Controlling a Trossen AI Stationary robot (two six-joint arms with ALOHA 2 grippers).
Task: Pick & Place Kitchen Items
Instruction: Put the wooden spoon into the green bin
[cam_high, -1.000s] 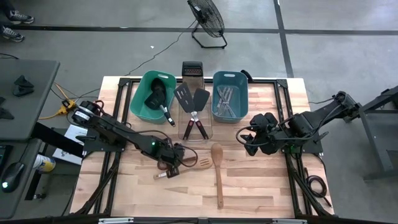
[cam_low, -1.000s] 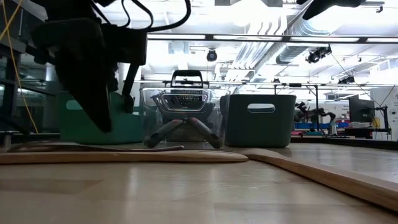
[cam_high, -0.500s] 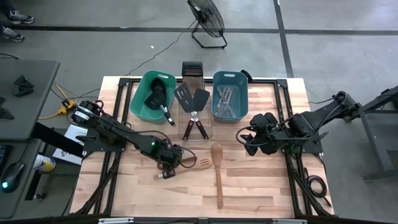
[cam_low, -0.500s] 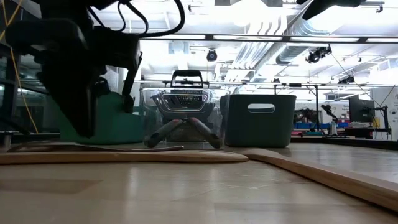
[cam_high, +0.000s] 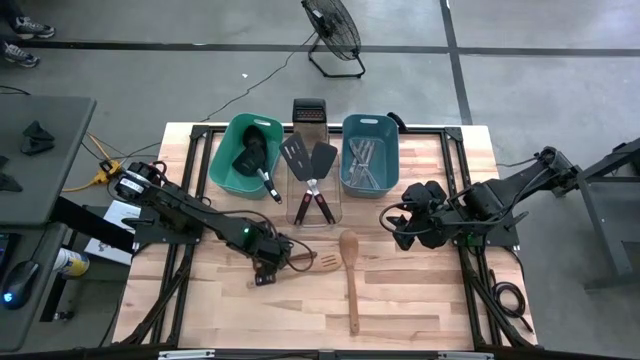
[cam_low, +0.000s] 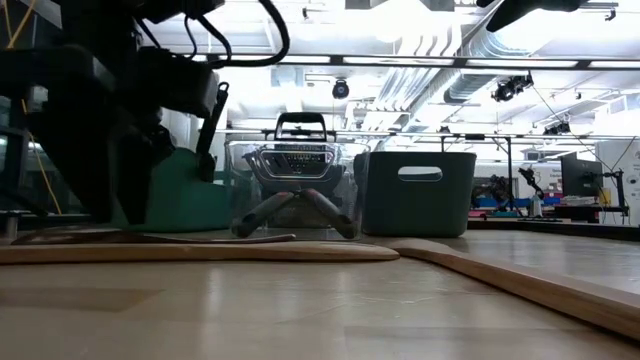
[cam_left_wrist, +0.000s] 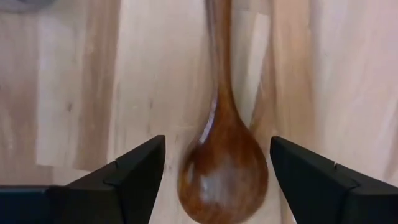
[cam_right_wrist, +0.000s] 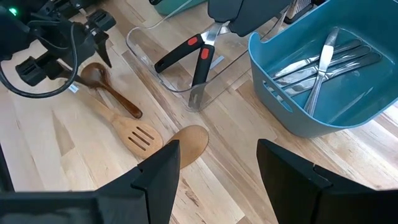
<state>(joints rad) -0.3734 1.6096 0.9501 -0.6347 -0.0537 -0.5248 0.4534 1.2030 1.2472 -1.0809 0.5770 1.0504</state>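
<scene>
A dark brown wooden spoon lies flat on the table, its bowl between the two fingers of my open left gripper. The fingers stand on either side of the bowl without touching it. From above, this gripper is at the table's middle left. A slotted wooden spatula and a long light wooden spoon lie flat to its right. My right gripper hovers open at the middle right, with nothing between its fingers.
Along the far edge stand a teal tub with black utensils, a clear tub with red-handled turners, and a blue tub with metal knives. A steel grater stands behind them. Bare wood lies toward the near edge.
My left gripper has opened and has shifted a little toward the table's left edge. The dark spoon lies flat on the table.
</scene>
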